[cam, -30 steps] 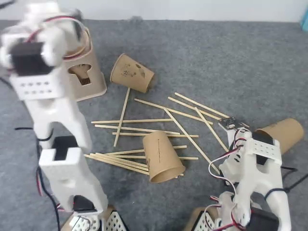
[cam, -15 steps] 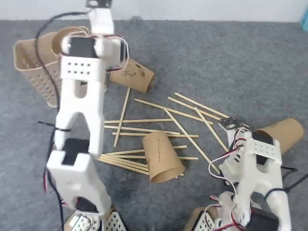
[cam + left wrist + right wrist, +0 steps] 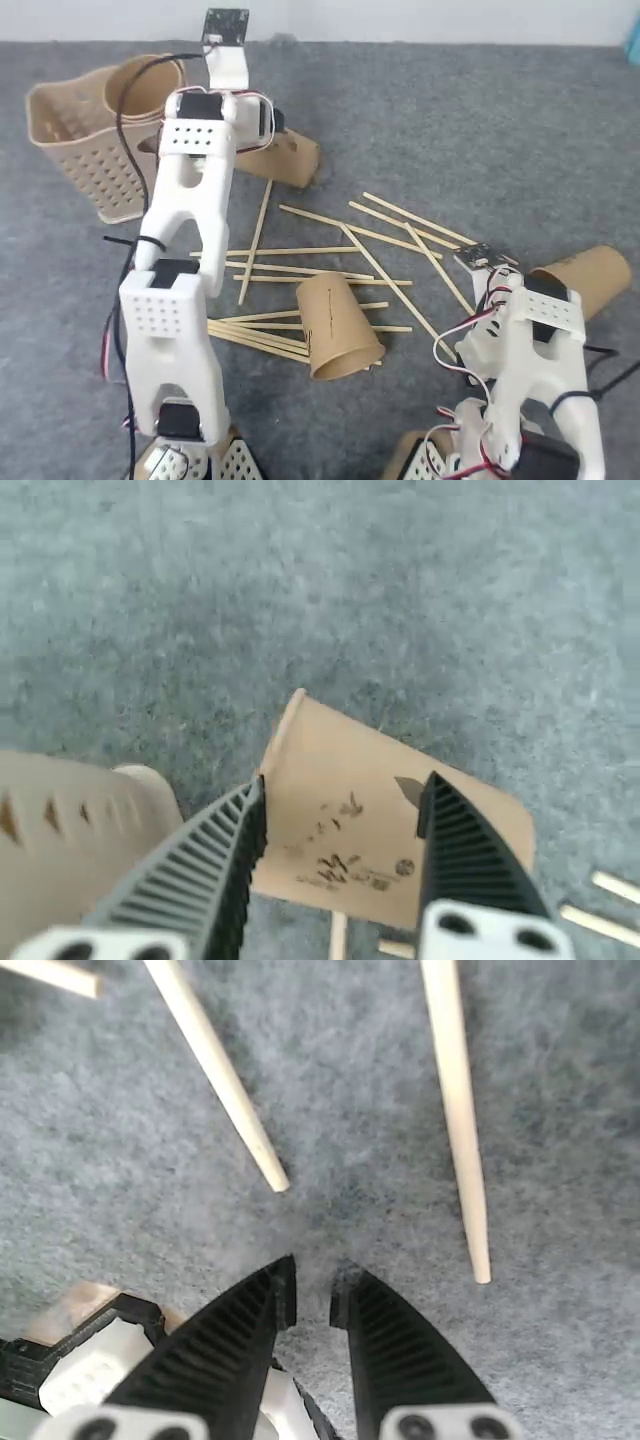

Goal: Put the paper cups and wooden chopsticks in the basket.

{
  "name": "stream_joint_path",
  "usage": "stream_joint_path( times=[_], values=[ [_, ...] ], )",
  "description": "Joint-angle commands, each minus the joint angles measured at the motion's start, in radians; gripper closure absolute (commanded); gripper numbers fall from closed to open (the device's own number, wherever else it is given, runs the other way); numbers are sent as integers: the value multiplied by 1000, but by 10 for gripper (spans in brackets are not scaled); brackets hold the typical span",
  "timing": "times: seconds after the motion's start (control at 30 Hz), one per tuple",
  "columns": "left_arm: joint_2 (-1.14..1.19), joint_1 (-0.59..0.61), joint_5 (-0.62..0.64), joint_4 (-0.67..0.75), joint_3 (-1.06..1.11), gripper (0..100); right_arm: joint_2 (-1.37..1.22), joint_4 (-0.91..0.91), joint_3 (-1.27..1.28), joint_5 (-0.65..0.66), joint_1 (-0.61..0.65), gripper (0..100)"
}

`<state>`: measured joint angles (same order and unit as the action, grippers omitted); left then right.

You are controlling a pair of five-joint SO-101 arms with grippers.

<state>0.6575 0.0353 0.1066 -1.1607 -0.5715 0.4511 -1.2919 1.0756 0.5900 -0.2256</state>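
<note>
Left gripper (image 3: 343, 783), my jaws apart, straddles a cup (image 3: 390, 835): light, thin-walled, probably crushable; grip gently mid-wall. Right gripper (image 3: 313, 1280): jaws together, empty.

The left arm (image 3: 195, 190) hides most of one paper cup (image 3: 295, 160).

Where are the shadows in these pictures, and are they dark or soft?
High view: soft shadow under the middle paper cup. Left wrist view: carpet darkens beside the lying cup, next to the basket. Right wrist view: a dim patch just ahead of the right end effector, faint shade along the chopsticks.
</note>
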Motion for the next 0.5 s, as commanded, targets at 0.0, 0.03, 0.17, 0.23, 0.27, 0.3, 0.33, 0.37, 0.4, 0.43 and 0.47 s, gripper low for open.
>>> stream_joint_path(
  times=[0.0, 0.03, 0.17, 0.23, 0.27, 0.3, 0.33, 0.37, 0.4, 0.43, 0.47],
  values=[
    [17, 15, 18, -12, -67, 768, 36, 5, -6, 14, 7, 929],
    [25, 15, 23, -23, -73, 768, 36, 5, -6, 14, 7, 929],
    [29, 15, 25, -54, -93, 768, 36, 5, -6, 25, 7, 929],
    [28, 15, 25, -64, -97, 768, 36, 2, -6, 41, 7, 929],
    [28, 15, 26, -77, -111, 768, 36, 2, -6, 41, 7, 929],
    [28, 15, 26, -95, -134, 768, 36, 2, -6, 41, 7, 929],
    [28, 15, 26, -117, -163, 768, 36, 2, -6, 43, 7, 929],
    [28, 15, 26, -138, -197, 768, 36, 2, -6, 43, 7, 929],
    [28, 17, 26, -164, -239, 768, 36, 2, -6, 43, 7, 929],
    [28, 17, 26, -190, -283, 768, 36, 2, -6, 43, 7, 929],
    [29, 17, 26, -219, -329, 768, 36, 2, -6, 43, 7, 929]
  ],
)
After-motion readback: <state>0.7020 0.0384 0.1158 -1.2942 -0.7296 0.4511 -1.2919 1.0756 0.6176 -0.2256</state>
